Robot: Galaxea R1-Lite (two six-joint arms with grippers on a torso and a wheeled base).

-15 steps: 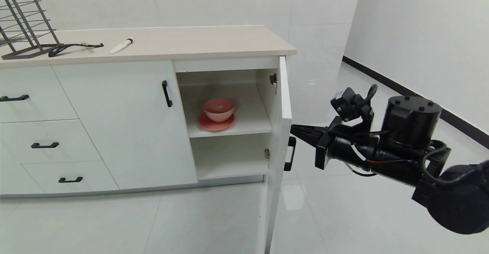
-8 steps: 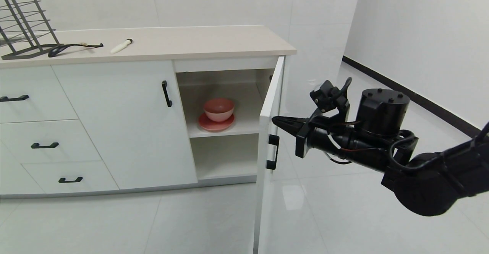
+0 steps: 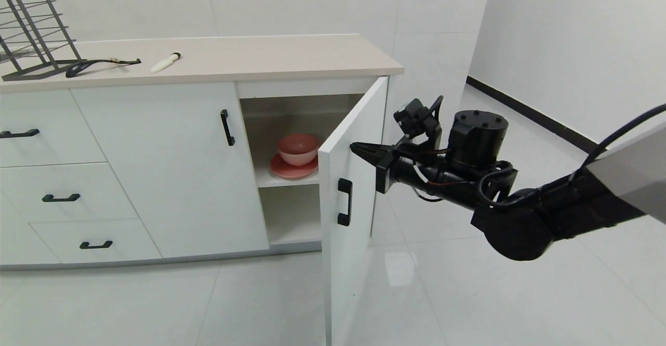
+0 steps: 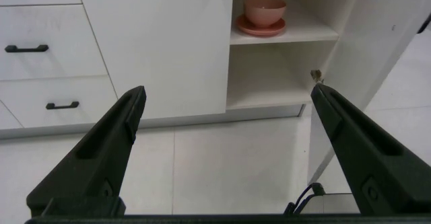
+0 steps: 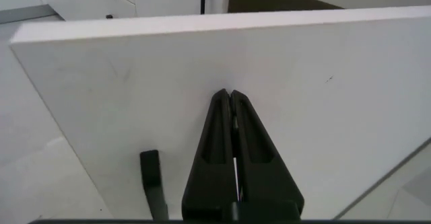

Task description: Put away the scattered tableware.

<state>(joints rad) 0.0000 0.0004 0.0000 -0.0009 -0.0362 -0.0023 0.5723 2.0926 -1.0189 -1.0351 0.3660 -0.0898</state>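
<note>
A pink bowl (image 3: 297,149) sits on a pink plate (image 3: 293,168) on the upper shelf of the open white cabinet (image 3: 156,169). My right gripper (image 3: 358,149) is shut, its tips pressed against the outer face of the half-open cabinet door (image 3: 359,122), above the door's black handle (image 3: 343,202). In the right wrist view the shut right gripper (image 5: 230,96) touches the door (image 5: 135,83) near the handle (image 5: 153,183). My left gripper (image 4: 227,96) hangs open over the floor, facing the bowl (image 4: 264,10) and plate (image 4: 261,27).
On the beige countertop (image 3: 270,54) lie a black ladle (image 3: 99,64) and a white-handled utensil (image 3: 165,62), beside a black wire rack (image 3: 31,28). Drawers with black handles (image 3: 61,197) are to the left. White tiled floor lies in front.
My right gripper has moved left, pushing the door, which has swung from fully open to about half shut. The bowl and plate have not moved.
</note>
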